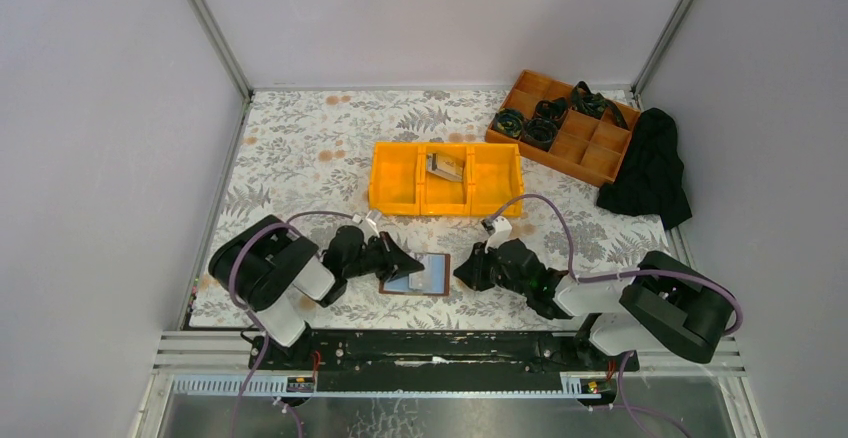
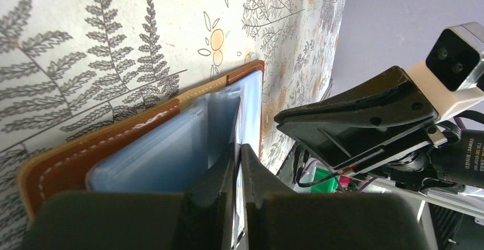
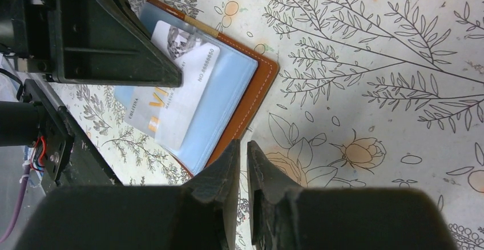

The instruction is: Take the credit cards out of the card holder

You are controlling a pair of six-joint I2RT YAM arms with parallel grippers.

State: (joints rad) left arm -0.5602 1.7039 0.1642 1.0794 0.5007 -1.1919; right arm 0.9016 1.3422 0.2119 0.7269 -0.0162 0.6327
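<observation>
The card holder (image 1: 432, 276) is brown leather with pale blue plastic sleeves and lies open on the floral table between my grippers. It also shows in the left wrist view (image 2: 68, 153) and the right wrist view (image 3: 259, 84). A silvery-white credit card (image 3: 177, 84) with orange lettering lies on its top sleeve. My left gripper (image 1: 398, 261) (image 2: 238, 150) is slightly open at that card's thin edge at the holder's left side. My right gripper (image 1: 462, 271) (image 3: 242, 145) is shut and empty, its tips at the holder's right brown edge. Another grey card (image 1: 445, 166) lies in the yellow bin.
The yellow bin (image 1: 395, 186) with three compartments stands just behind the holder. A wooden compartment tray (image 1: 590, 148) with black coiled items and a black cloth (image 1: 650, 168) sit at the back right. Grey walls close in both sides.
</observation>
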